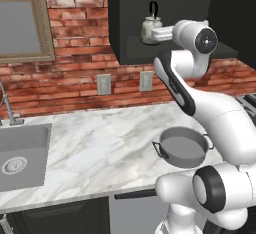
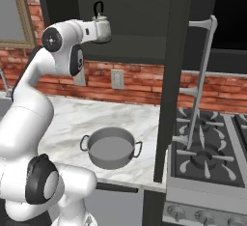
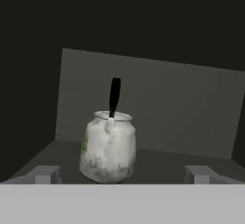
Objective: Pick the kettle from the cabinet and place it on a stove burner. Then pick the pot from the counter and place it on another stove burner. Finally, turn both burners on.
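So from the hand cam my gripper [image 3: 122, 174] has its tips spread wide, one at about 7 o'clock and one at about 5 o'clock, nothing between them yet. The kettle [image 3: 107, 147] sits a little left of centre just past the tips, upright on the shelf of the cabinet [image 3: 158, 98], black handle edge-on at 12 o'clock above the body. It looks near the front lip of the shelf, though I can't tell exactly how far in.

What worries me: that body is round and slick-looking. If I close while only the tips reach its near side, I'd guess it squirts back into the niche or tips over. Going in too far risks shoving it against the back wall. The handle is tall too, so pulling out too high could clip the top of the niche.

Further back, in the base views, the pot [image 1: 183, 146] sits on the counter [image 1: 100, 143] below the arm, at roughly 5 o'clock in the left one. The stove burners [image 2: 205, 157] are off at 4 o'clock in the right view, behind a dark open door that the carry will have to get round.

No brand, label or writing readable anywhere.
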